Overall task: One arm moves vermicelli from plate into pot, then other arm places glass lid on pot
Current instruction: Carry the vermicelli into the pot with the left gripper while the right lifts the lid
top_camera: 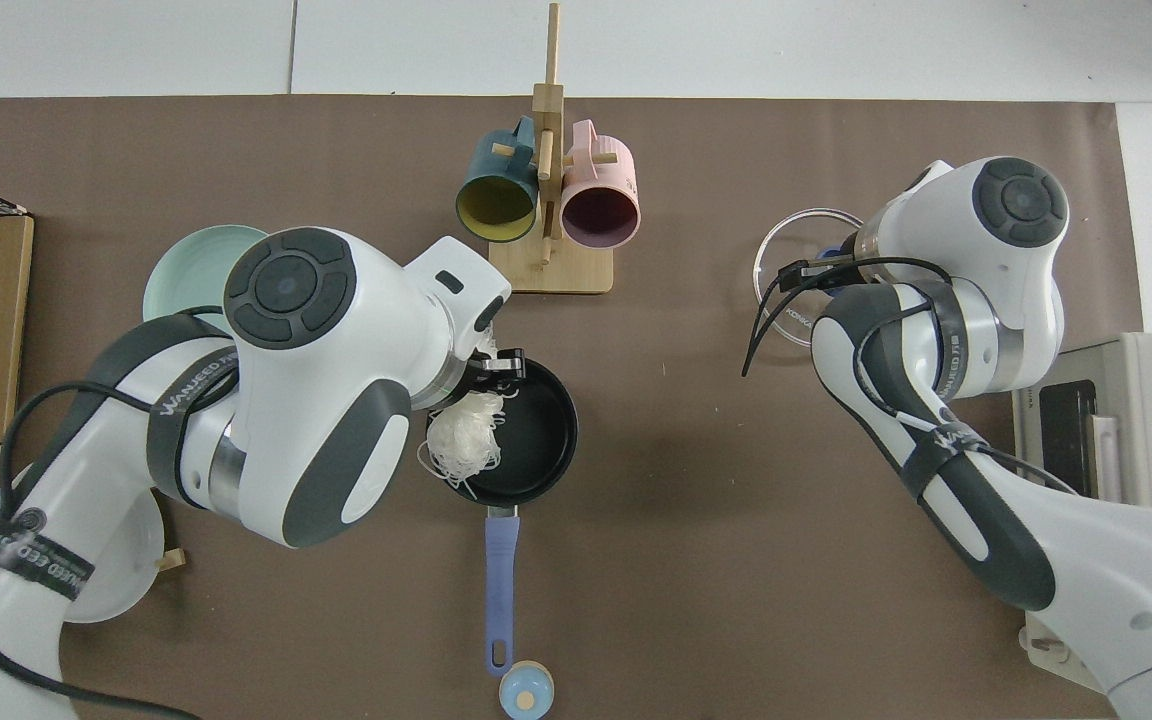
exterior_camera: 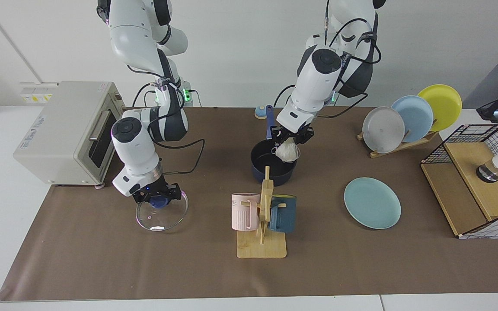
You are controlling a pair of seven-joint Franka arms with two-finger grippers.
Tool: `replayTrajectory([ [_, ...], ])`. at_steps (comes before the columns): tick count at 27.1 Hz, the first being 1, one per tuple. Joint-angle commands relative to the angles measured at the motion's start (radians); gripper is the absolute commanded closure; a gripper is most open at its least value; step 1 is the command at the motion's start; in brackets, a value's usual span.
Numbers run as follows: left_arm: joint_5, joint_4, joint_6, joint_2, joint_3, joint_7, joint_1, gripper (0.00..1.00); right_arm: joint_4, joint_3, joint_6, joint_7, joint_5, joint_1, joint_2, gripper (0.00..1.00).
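A: Which step is in hand?

B: The first, by my reading; the left gripper [exterior_camera: 291, 139] is pinched on the vermicelli [exterior_camera: 286, 152], and the bundle hangs over the pot [exterior_camera: 263, 172]; in the top view the strands [top_camera: 464, 445] dangle toward the pot's [top_camera: 546, 470] 9 o'clock rim, a few trailing past it.

A: And the plate?

B: The plate [exterior_camera: 372, 203] lies bare at about 4 o'clock from the pot in the facing view, well apart from it.

A: The other arm?

B: The right gripper [exterior_camera: 157, 196] is clamped on the blue knob of the glass lid [exterior_camera: 161, 214], at the pot's 8 o'clock; whether the lid is clear of the mat I cannot tell.

A: So what does the next move call for?

B: I'd judge a shift toward the pot's centre, a slight lowering, then letting go, so no strand drapes over the rim; a strand there could keep the lid from seating.
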State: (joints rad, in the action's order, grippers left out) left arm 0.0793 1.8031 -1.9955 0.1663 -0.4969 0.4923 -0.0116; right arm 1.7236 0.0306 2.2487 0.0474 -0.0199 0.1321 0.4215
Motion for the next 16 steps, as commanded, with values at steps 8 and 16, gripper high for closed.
replayTrajectory([
  [8, 0.017, 0.093, -0.173, 0.085, 0.004, -0.006, -0.05, 1.0, 0.025, -0.006, -0.208, -0.023, -0.002, -0.003, -0.156, 1.0],
  [16, 0.011, 0.125, -0.216, 0.124, 0.004, -0.015, -0.05, 1.0, 0.172, -0.009, -0.247, -0.011, -0.003, 0.0, -0.294, 1.0],
])
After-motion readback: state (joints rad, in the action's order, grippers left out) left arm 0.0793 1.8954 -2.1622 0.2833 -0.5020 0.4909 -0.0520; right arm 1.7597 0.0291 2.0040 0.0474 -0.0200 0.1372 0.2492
